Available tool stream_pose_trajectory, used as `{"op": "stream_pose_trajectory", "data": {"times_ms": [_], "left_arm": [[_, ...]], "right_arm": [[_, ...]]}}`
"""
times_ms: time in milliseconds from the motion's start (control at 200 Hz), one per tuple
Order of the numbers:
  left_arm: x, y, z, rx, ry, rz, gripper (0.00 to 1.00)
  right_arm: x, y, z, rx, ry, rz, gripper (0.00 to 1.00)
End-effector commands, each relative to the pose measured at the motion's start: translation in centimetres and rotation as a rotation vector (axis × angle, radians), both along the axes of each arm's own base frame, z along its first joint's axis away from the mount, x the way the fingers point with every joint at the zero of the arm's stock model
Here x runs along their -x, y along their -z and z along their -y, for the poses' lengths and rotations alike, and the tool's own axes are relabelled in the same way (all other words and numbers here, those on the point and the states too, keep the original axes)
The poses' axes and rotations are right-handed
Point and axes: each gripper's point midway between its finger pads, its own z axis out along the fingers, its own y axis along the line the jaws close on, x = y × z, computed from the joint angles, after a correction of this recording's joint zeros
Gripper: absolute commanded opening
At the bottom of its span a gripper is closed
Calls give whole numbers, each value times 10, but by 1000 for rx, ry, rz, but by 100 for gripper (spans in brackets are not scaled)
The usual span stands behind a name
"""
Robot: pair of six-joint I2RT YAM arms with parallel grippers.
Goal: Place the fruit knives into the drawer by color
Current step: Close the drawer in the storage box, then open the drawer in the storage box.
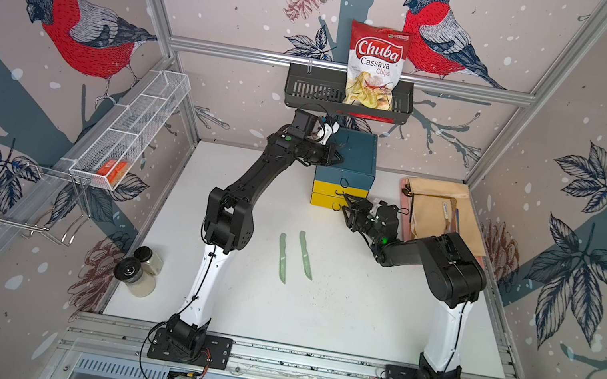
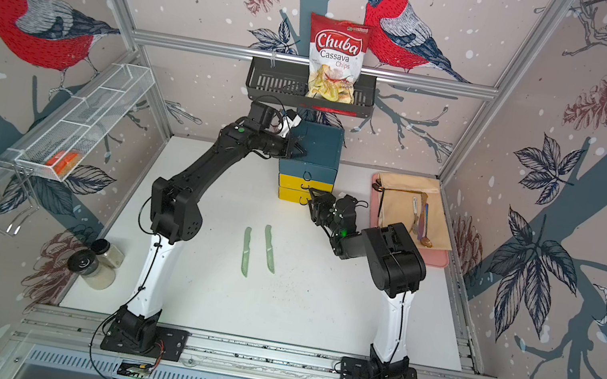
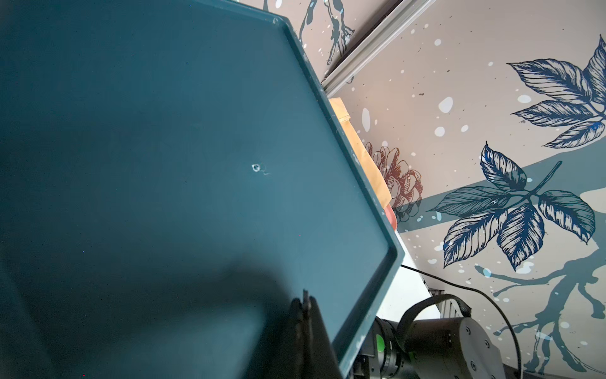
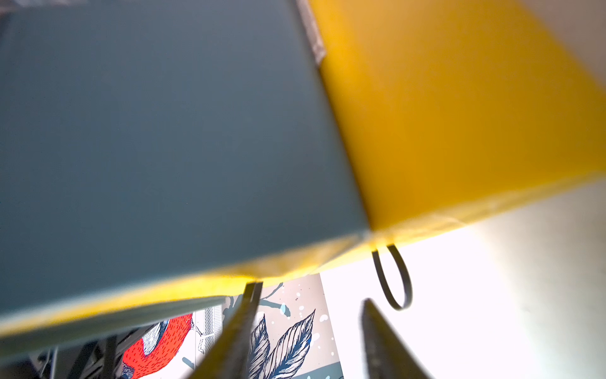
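Two sage green fruit knives [image 1: 283, 252] [image 1: 306, 254] lie side by side on the white table, mid-front, clear of both arms; both top views show them. The drawer [image 1: 355, 151], a teal chest with two yellow lower fronts [image 1: 325, 201], stands at the back centre. My left gripper [image 1: 338, 158] is shut and empty, its tips resting at the left edge of the teal top [image 3: 196, 147]. My right gripper [image 1: 346, 209] stands open just in front of the yellow fronts. In the right wrist view a black loop pull [image 4: 392, 279] hangs beside the open fingers [image 4: 377, 328], apart from them. No other green knives show.
A pink tray [image 1: 405, 187] with a tan cloth and darker cutlery lies at the back right. A black wall basket [image 1: 310, 92] holds a chips bag above the chest. A white wire rack [image 1: 126, 134] lines the left wall. Two jars [image 1: 137, 271] lie at the front left.
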Motion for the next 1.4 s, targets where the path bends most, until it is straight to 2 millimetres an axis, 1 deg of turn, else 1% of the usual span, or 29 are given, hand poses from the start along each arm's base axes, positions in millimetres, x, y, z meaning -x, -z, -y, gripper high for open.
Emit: {"op": "stream_pose_trajectory", "data": {"times_ms": [0,60,150,300,400,570,715,795,861,971,1071,1206,1396], "left_arm": [[7,41,-12,-92,-36,-127,0],[7,42,-12,-93,-35,-129,0],[7,43,-12,-94,-37,-129,0],[7,44,-13,-97,-38,-135,0],[7,46,-15,-99,-40,-135,0],[6,48,-15,-101,-42,-140,0],[6,48,-17,-104,-46,-140,0],[5,49,-18,-105,-49,-142,0],[5,49,-19,-105,-48,-143,0],[5,49,-19,-104,-50,-142,0],[4,48,-20,-104,-51,-139,0],[3,47,-20,-99,-52,-140,0],[4,46,-19,-98,-50,-139,0]], "right_arm": [[9,6,0,22,-15,4,59],[11,11,-1,22,-22,-3,57],[10,20,-4,16,-32,-15,48],[5,29,-8,10,-33,-24,46],[-2,30,-12,8,-37,-19,45],[-12,36,-20,-4,-47,-21,37],[-16,42,-25,-5,-55,-27,27],[-18,44,-27,-2,-59,-31,16],[-18,46,-27,-1,-60,-36,10],[-13,47,-26,-2,-65,-42,5],[-3,48,-24,-1,-72,-53,4],[15,50,-22,5,-90,-67,2],[47,52,-18,5,-108,-91,1]]}}
